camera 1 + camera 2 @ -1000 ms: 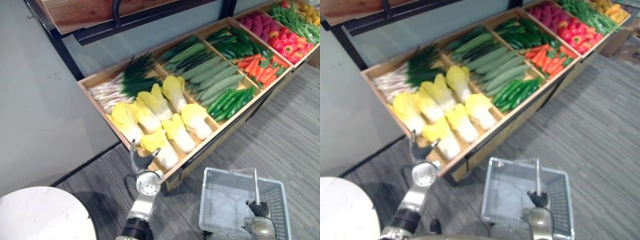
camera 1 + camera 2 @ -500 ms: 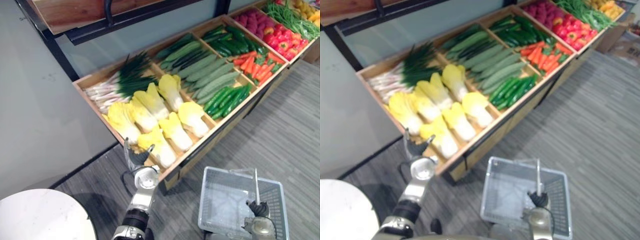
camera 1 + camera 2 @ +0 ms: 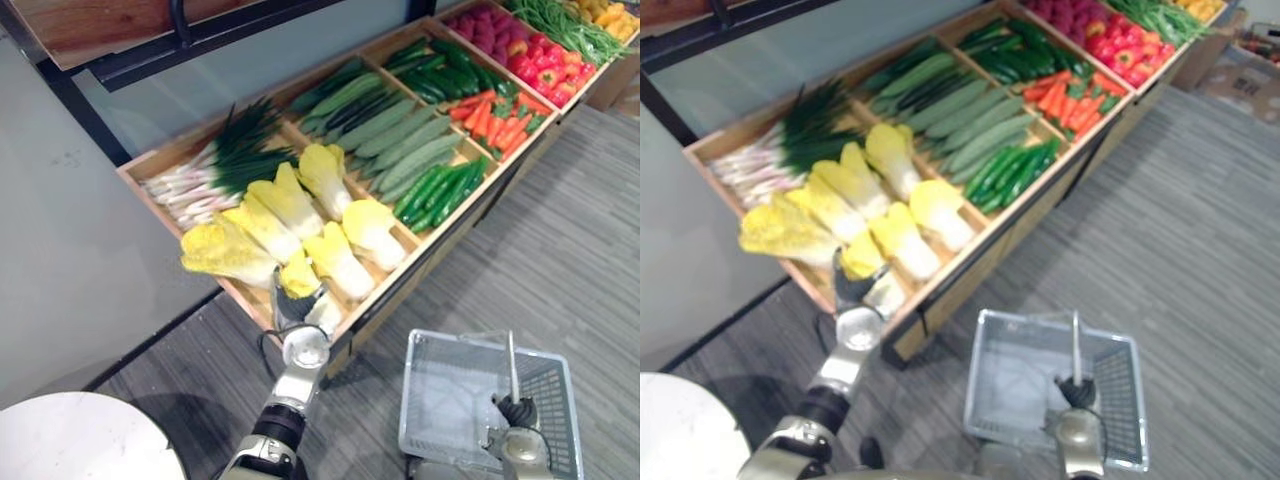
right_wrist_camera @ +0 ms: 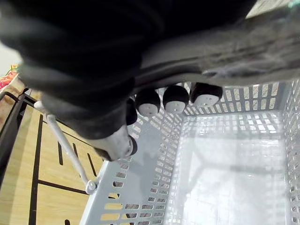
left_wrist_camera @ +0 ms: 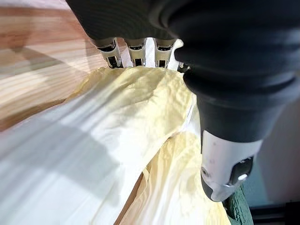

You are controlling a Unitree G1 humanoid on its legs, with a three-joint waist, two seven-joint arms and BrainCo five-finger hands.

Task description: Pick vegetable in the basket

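The pale yellow-and-white napa cabbage (image 5: pixel 122 122) lies at the front corner of the slanted wooden display crate (image 3: pixel 400 285), touching another cabbage (image 3: pixel 345 262) of the same kind. The left hand (image 3: pixel 291 306) is upon it. Its fingers (image 5: pixel 136 52) go over the far side of the leaves and the thumb (image 5: pixel 225 164) stands along the near side, but I cannot tell if the grasp is closed. The right hand (image 3: pixel 518 412) is curled round the thin metal handle (image 3: pixel 511 365) of the grey plastic mesh basket (image 3: pixel 450 390). It holds the basket low beside the crate, probably so that the cabbage has a short way to travel.

Yellow-white cabbage (image 3: pixel 300 278), pale grey perforated basket (image 3: pixel 416 400)
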